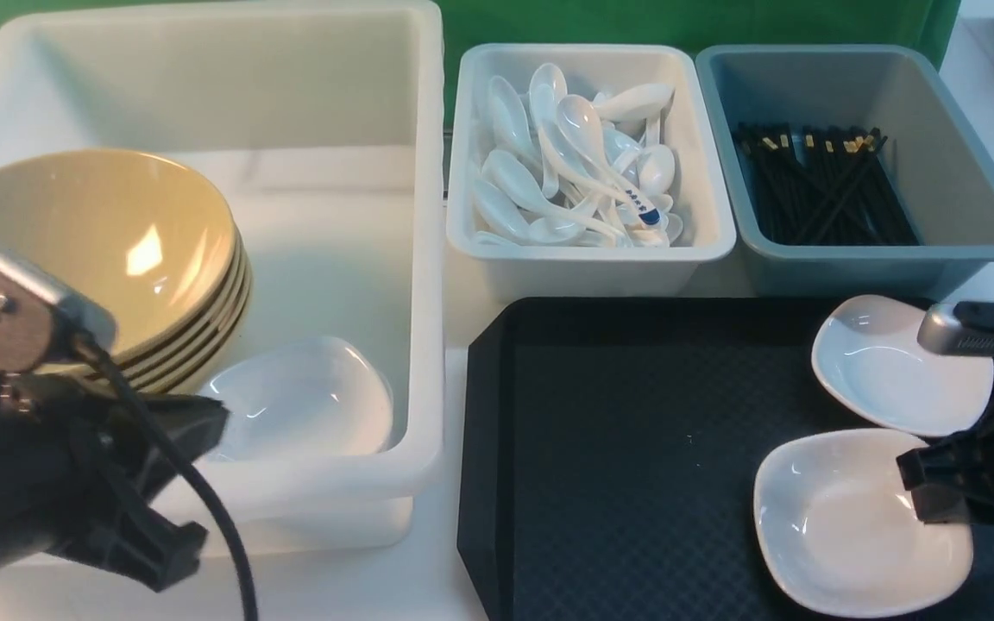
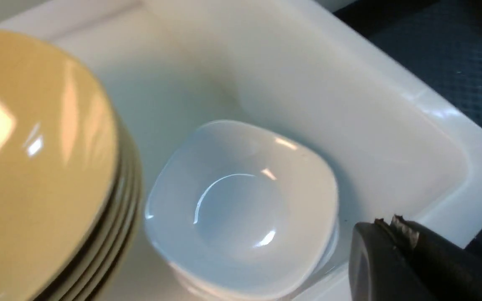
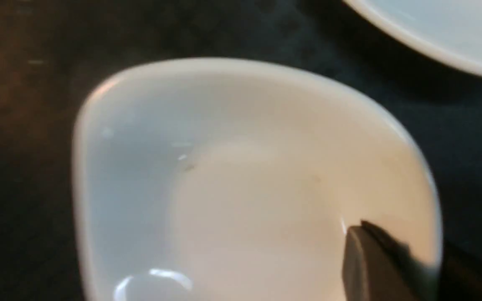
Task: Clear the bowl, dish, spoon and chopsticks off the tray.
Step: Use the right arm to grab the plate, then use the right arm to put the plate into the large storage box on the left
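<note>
On the black tray [image 1: 618,448] two white dishes remain at its right end: a near dish [image 1: 842,526] [image 3: 224,188] and a far one [image 1: 885,362]. My right gripper [image 1: 928,492] [image 3: 400,246] is closing on the near dish's right rim, one finger inside, the other under the rim. The yellow bowl [image 1: 109,241] tops a stack in the big white tub [image 1: 428,259]. My left gripper [image 1: 204,423] [image 2: 390,221] hangs shut and empty over that tub's near corner. The blue-tipped spoon [image 1: 626,194] and the chopsticks [image 1: 825,185] lie in tubs behind the tray.
A white dish [image 1: 298,405] [image 2: 241,209] rests in the big tub beside the bowl stack. A white tub [image 1: 592,250] of spoons and a blue-grey tub [image 1: 971,198] of chopsticks stand behind the tray. A green wall closes off the back.
</note>
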Robot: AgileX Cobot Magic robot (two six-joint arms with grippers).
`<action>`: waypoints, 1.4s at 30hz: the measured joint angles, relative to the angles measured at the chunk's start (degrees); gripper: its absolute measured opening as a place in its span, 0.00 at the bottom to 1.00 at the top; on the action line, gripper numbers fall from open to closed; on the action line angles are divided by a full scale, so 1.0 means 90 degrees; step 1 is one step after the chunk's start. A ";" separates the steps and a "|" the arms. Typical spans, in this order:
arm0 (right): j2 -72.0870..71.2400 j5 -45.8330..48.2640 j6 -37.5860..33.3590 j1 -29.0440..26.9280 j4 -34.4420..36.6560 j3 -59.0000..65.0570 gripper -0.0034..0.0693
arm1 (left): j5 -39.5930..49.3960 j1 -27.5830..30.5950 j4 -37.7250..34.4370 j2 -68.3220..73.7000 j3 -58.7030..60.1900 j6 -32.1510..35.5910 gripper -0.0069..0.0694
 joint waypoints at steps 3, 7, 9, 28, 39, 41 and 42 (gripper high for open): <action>-0.0719 0.0409 -0.0137 0.0006 -0.0103 -0.0182 0.13 | -0.0148 0.0000 0.0933 -0.0547 0.0015 -0.0870 0.08; -0.1309 0.0687 -0.0188 0.0122 -0.0120 -0.0669 0.13 | -0.0924 0.0000 0.1737 -0.1391 0.0263 -0.1358 0.08; -0.1502 0.0753 -0.0196 0.0293 -0.0037 -0.1179 0.13 | -0.1612 0.0000 0.2251 -0.1925 0.0605 -0.1439 0.08; 0.2631 0.0038 -0.0800 0.4401 0.0626 -0.6346 0.13 | -0.2473 0.0000 0.2101 -0.3562 0.1897 -0.2046 0.08; 0.5201 0.1611 -0.0566 0.4531 0.0511 -0.8582 0.19 | -0.2180 0.0000 0.2141 -0.3562 0.1902 -0.2174 0.08; 0.5231 0.1692 -0.0548 0.4567 0.0452 -0.8697 0.30 | -0.2202 0.0000 0.2153 -0.3564 0.1910 -0.2174 0.08; 0.5231 0.1692 -0.0548 0.4567 0.0451 -0.8712 0.31 | -0.2219 0.0000 0.2153 -0.3564 0.1912 -0.2174 0.08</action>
